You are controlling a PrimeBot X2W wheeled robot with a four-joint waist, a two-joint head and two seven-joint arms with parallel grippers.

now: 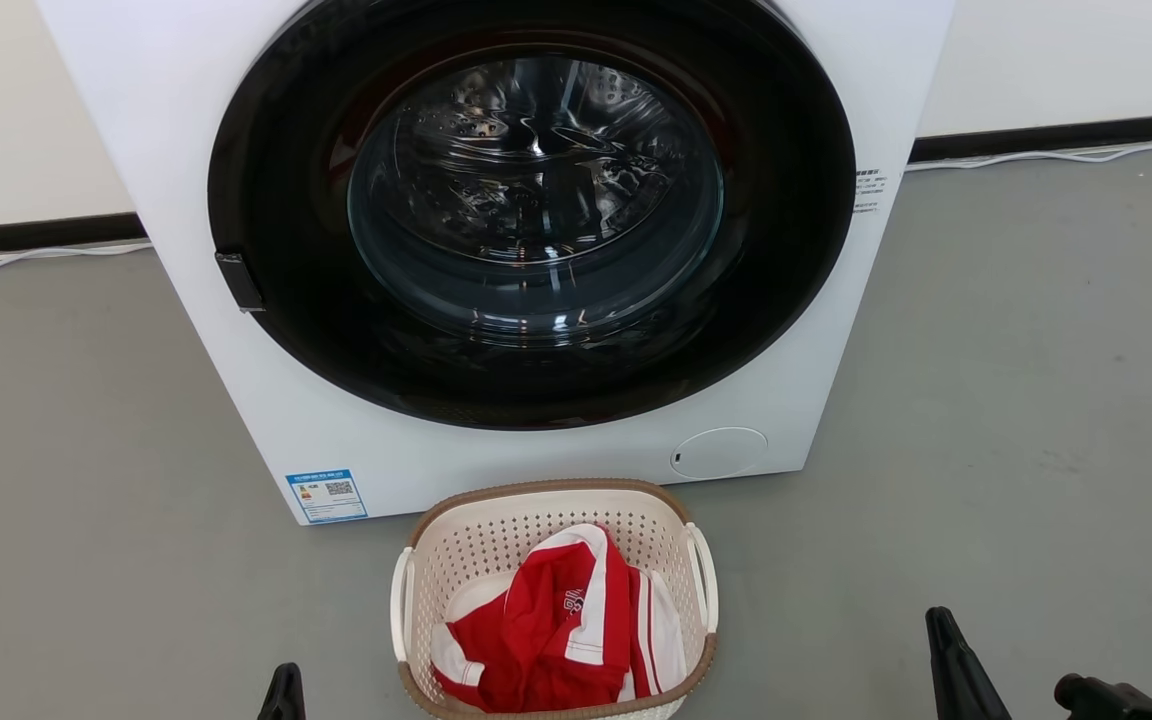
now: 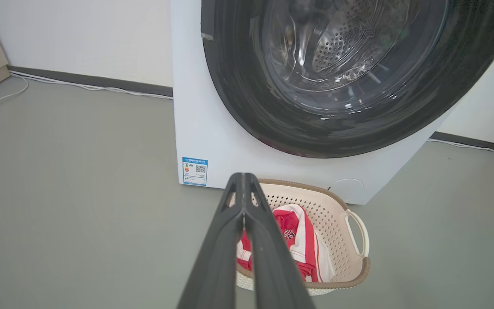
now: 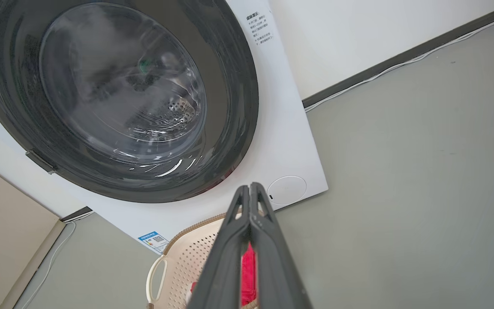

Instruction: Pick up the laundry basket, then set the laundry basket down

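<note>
The laundry basket (image 1: 496, 545), cream perforated plastic with a brown rim and white loop handles, stands on the grey floor just before the washer, holding a red and white garment (image 1: 561, 625). It also appears as the laundry basket (image 2: 337, 223) and the laundry basket (image 3: 187, 262) in the wrist views. My left gripper (image 1: 284, 690) sits low, left of the basket, apart from it; my left gripper (image 2: 243, 177) has its fingers pressed together, shut and empty. My right gripper (image 1: 941, 625) sits to the basket's right, apart from it; my right gripper (image 3: 249, 187) is likewise shut and empty.
A white front-loading washer (image 1: 186, 150) with a closed dark round door (image 1: 536, 210) stands right behind the basket. A white cable (image 1: 36, 258) runs along the dark baseboard. Open grey floor (image 1: 1036, 400) lies on both sides of the washer.
</note>
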